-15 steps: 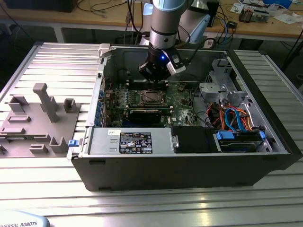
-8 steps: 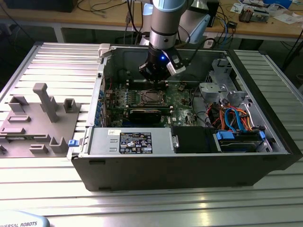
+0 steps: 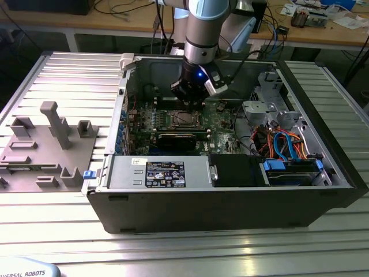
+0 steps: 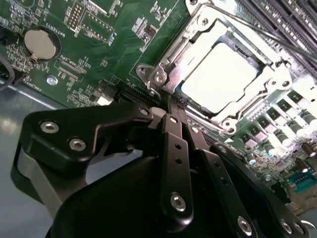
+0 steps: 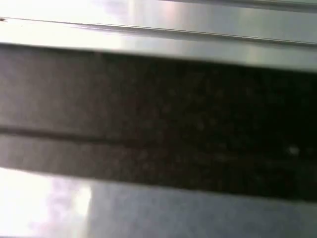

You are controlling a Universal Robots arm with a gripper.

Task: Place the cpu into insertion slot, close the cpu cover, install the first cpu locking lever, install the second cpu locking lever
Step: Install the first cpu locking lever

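Note:
In the exterior view my gripper (image 3: 190, 99) hangs inside the open computer case, just above the cpu socket (image 3: 183, 119) on the green motherboard. In the second wrist view the cpu (image 4: 225, 77) lies flat in the insertion slot, its silvery top glaring. The cpu cover (image 4: 198, 42) lies down around it as a metal frame. A thin lever rod (image 4: 267, 35) runs along the socket's far side. My black fingers (image 4: 173, 144) stand together, shut, with my gripper (image 4: 169, 106) close to the socket's corner bracket (image 4: 158, 78). Nothing shows between the fingers.
The case walls ring the motherboard. A power supply (image 3: 167, 172) sits along the near side, and a drive cage with blue and orange cables (image 3: 288, 153) at the exterior view's right. A grey fixture (image 3: 46, 144) lies outside at the left. A coin cell (image 4: 40, 43) sits beside the socket.

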